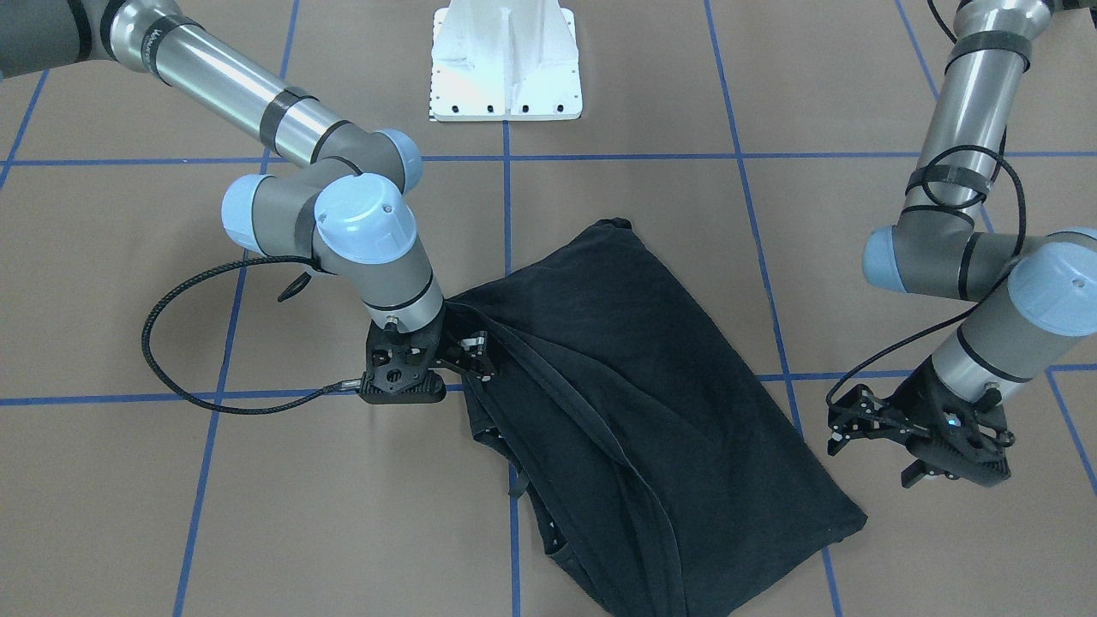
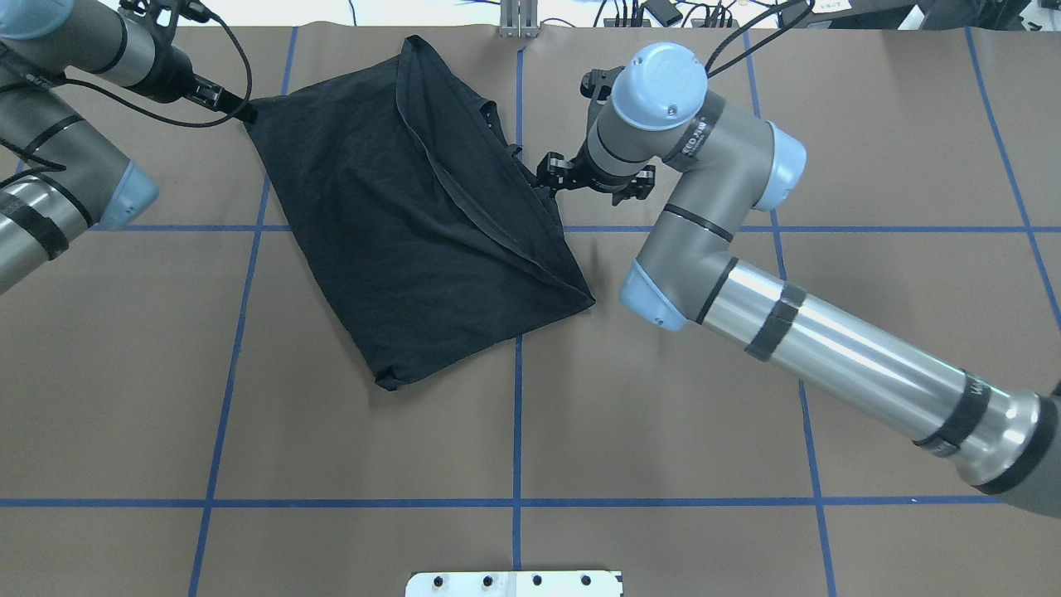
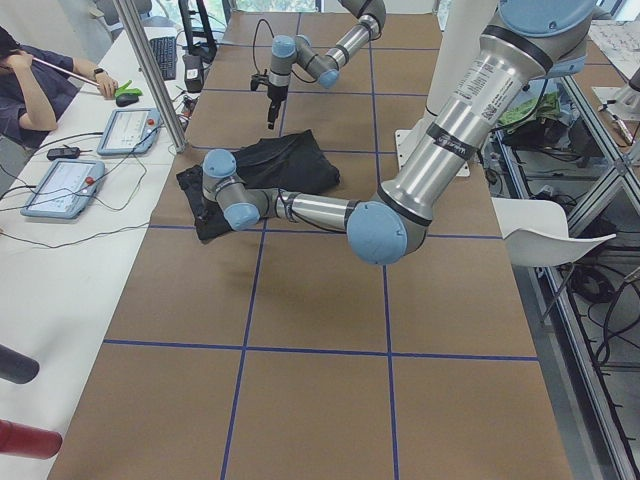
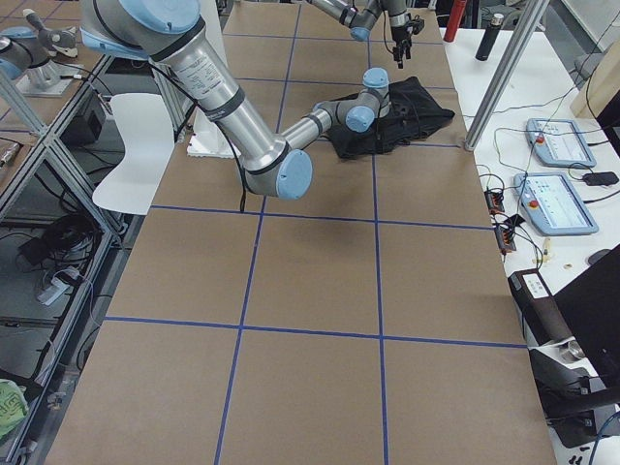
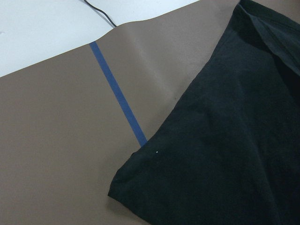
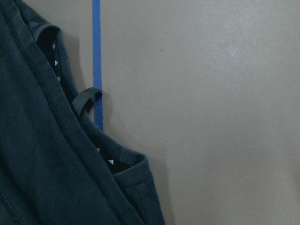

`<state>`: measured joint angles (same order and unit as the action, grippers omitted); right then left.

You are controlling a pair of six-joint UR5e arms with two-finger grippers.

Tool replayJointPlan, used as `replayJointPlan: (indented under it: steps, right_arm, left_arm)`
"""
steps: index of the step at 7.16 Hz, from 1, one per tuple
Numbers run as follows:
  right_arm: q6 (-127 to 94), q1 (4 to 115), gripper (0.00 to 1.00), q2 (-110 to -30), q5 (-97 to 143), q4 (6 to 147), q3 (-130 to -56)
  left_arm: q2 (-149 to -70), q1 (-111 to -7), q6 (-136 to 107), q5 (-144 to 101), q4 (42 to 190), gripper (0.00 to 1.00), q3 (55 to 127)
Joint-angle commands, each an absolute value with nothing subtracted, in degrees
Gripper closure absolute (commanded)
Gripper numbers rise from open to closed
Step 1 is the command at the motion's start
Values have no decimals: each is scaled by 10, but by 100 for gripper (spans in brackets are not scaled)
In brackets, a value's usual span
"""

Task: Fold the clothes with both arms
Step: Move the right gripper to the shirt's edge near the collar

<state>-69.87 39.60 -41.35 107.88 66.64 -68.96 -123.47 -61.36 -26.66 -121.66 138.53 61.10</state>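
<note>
Plainly, the right gripper (image 1: 470,358) needed the T-shirt (image 1: 651,411) hem at its tip pinched cleanly before lifting; both it and the left gripper (image 1: 844,422) were open.

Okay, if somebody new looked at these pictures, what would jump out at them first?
A black short-sleeved T-shirt, folded with its plain side up, lies slantwise on the brown table marked with blue tape lines. The right silver-grey arm's black end effector is at one edge of the shirt, and the left arm's black end effector hangs near a corner on the opposite side.
</note>
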Motion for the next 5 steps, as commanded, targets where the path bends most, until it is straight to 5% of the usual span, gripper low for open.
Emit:
replayJointPlan:
  steps: [1, 5]
  right_arm:
    - [-703, 381, 12, -406, 1059, 635, -658]
    - [-701, 368, 28, -409, 1049, 633, -655]
  left_arm:
    - [-1230, -613, -267, -1216, 1386, 0, 613]
    - [-1230, -613, -267, -1216, 1385, 0, 613]
